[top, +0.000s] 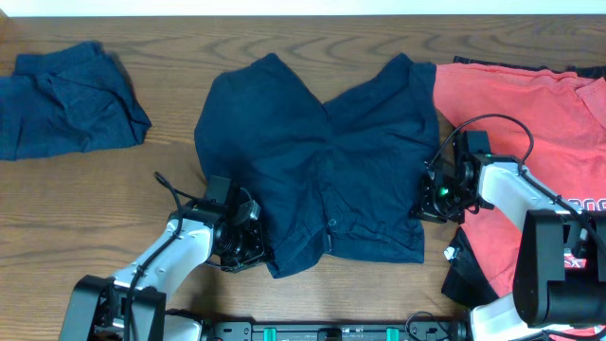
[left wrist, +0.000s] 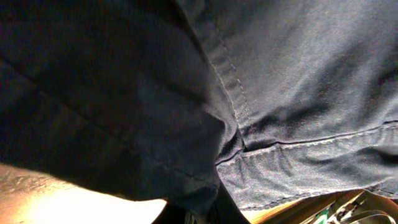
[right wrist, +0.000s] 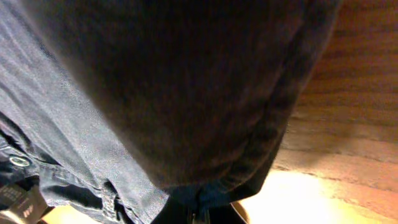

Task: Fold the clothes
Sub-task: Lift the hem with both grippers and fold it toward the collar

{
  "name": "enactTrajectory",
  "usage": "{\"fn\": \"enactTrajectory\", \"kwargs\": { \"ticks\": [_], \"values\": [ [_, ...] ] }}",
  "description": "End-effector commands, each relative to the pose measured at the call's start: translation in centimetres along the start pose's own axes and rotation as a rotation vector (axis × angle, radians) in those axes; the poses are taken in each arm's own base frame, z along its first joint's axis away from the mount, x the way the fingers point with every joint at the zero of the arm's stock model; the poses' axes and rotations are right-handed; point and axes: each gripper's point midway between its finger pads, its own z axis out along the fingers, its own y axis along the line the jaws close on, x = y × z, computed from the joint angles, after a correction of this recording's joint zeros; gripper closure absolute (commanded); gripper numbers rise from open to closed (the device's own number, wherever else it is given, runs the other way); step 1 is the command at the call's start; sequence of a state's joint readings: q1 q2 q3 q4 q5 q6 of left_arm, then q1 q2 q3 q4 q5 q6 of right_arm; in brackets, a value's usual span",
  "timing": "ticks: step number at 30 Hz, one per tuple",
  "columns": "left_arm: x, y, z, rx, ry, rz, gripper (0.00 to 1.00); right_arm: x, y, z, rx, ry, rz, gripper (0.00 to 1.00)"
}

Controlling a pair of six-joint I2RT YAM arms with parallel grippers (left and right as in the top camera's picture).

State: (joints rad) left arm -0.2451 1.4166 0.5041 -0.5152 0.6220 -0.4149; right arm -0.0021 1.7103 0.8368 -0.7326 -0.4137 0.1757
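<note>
A dark navy garment (top: pixel 322 161) lies spread in the middle of the table. It looks like shorts, with two legs at the far side and a buttoned waistband at the near side. My left gripper (top: pixel 248 242) is shut on its near left edge. In the left wrist view the navy cloth (left wrist: pixel 280 93) fills the frame and is pinched in the jaws (left wrist: pixel 202 214). My right gripper (top: pixel 428 204) is shut on its right edge. In the right wrist view the cloth (right wrist: pixel 186 81) hangs over the jaws (right wrist: pixel 199 214).
A crumpled navy garment (top: pixel 66 99) lies at the far left. A coral-red T-shirt (top: pixel 521 114) with printed lettering lies at the right, under my right arm. A dark cloth (top: pixel 469 275) lies at the near right. Bare wood table (top: pixel 114 199) shows at the left.
</note>
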Motion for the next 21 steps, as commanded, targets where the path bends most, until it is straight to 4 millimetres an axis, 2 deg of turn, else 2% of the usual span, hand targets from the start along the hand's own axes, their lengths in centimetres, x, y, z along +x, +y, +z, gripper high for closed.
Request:
{"fn": "enactTrajectory", "kwargs": {
  "ticks": [1, 5, 12, 15, 21],
  "values": [
    [-0.8, -0.5, -0.7, 0.001, -0.056, 0.047, 0.94, -0.6, -1.2, -0.2, 0.099, -0.015, -0.009, 0.99],
    [-2.3, -2.4, -2.7, 0.034, -0.151, 0.107, 0.94, -2.3, -0.1, -1.8, 0.093, -0.070, -0.035, 0.99],
    [-4.5, -5.7, -7.2, 0.072, -0.347, 0.210, 0.94, -5.2, 1.6, -6.6, 0.170, -0.176, -0.090, 0.99],
    [-4.5, -6.6, -8.5, 0.095, -0.395, 0.239, 0.94, -5.9, 2.9, -8.4, 0.191, -0.211, -0.126, 0.99],
    [-3.7, -6.8, -9.3, 0.099, -0.411, 0.265, 0.94, -7.8, 4.6, -10.9, 0.206, -0.289, -0.166, 0.99]
  ]
}}
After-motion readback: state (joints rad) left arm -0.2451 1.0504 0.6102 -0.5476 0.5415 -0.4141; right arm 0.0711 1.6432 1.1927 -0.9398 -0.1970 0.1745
